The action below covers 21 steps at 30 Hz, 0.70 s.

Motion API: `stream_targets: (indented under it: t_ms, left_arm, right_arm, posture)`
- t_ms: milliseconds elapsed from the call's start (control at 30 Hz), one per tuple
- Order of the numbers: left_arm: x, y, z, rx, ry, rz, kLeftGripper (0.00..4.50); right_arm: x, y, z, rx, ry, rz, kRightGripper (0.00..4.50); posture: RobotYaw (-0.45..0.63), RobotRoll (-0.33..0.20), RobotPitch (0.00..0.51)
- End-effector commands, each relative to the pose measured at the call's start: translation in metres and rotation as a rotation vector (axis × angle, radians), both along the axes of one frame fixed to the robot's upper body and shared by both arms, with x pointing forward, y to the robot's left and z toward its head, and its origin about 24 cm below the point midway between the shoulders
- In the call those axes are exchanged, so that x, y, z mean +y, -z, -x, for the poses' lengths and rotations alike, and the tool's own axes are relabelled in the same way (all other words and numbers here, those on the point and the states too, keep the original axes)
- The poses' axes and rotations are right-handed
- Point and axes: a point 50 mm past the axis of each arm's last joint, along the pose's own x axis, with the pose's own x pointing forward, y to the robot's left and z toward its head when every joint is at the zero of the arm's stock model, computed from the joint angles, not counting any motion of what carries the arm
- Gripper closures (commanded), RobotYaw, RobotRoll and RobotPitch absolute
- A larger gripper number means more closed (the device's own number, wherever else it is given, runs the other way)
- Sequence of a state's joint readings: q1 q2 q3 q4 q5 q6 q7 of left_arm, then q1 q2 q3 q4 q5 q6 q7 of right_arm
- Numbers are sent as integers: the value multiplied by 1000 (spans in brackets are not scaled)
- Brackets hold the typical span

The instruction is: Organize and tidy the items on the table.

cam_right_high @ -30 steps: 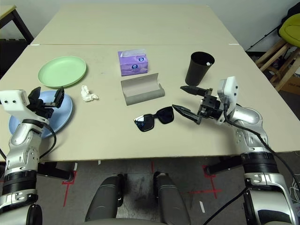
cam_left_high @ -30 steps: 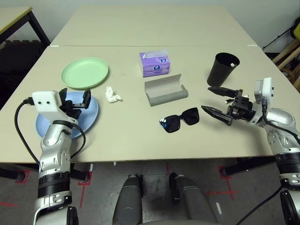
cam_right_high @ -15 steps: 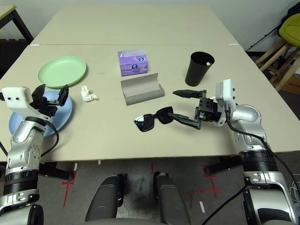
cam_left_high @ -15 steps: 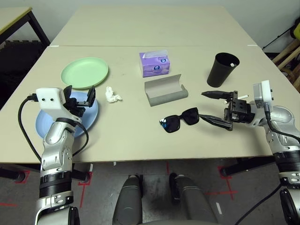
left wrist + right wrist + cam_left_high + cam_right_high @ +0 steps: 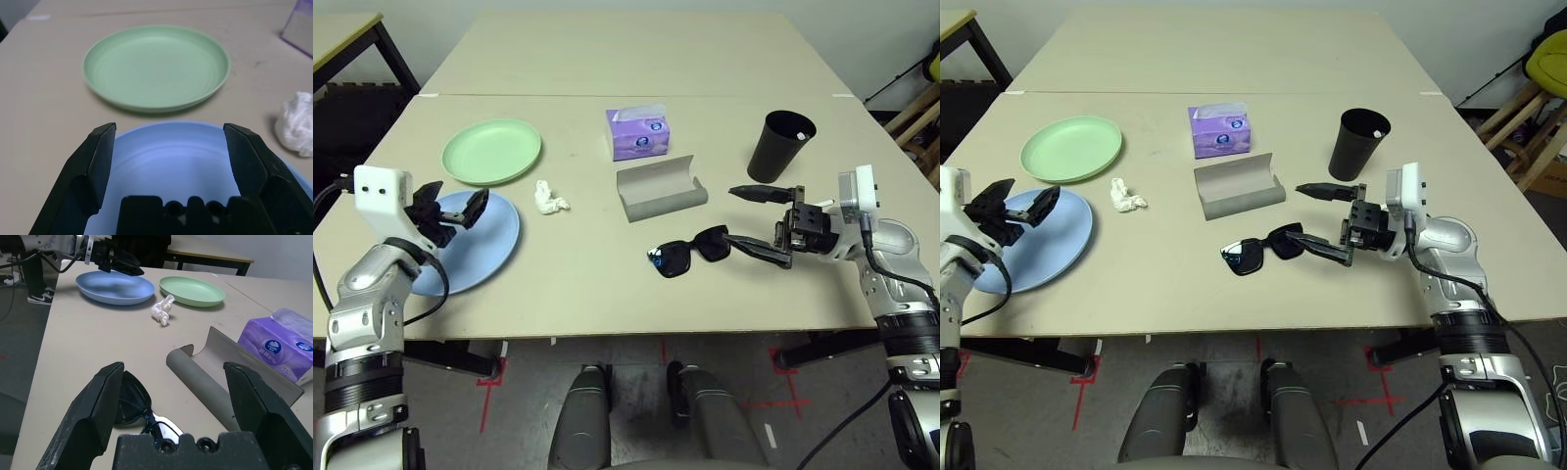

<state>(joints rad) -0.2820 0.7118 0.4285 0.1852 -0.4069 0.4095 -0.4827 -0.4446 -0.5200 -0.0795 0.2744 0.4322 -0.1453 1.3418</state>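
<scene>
Swung out to the left since a second ago: left gripper [image 5: 452, 209], then poised over the middle of the light blue plate [image 5: 484, 250], now a little left of its centre, jaws spread wide and holding nothing. Crept leftward over the same second: right gripper [image 5: 752, 218], fingers splayed wide with nothing between them, now reaching the right lens end of the black sunglasses [image 5: 690, 252], the near finger seemingly just touching or overlapping the frame, contact impossible to confirm.

Lying near the table's [image 5: 597, 284] near edge, right of centre: the sunglasses, with the grey glasses case [image 5: 661, 188] open just beyond them. Farther off: purple tissue box [image 5: 637, 133]; far right, black cup [image 5: 779, 145]; far left, pale green plate [image 5: 491, 151], with the crumpled tissue wad [image 5: 548, 198] between plates and case.

Judged light, stiff and smooth, hence apt to skid across the matte top if nudged rather than pinched. Lenses prone to scratching, hinges and temples thin and fragile. Best taken at the bridge or across the frame's top bar, closing gently; failing that, at a frame corner by the hinge, never on a lens face.
</scene>
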Motion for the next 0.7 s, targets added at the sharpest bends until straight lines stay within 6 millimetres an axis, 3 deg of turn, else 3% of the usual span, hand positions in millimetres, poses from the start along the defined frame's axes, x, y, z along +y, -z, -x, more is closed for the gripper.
stream_targets:
  t_ms: [33, 333, 700]
  left_arm:
    - [13, -8, 3, 45, -66, 58, 0]
    - [36, -15, 12, 150, -182, 73, 0]
    - [48, 3, 27, 283, -149, 37, 0]
  right_arm:
    - [3, 0, 2, -15, -11, 0, 26]
    - [2, 1, 2, -12, -2, 0, 26]
    - [-1, 0, 2, -10, -1, 5, 26]
  posture:
    - [170, 0, 140]
    - [170, 0, 140]
    - [164, 0, 142]
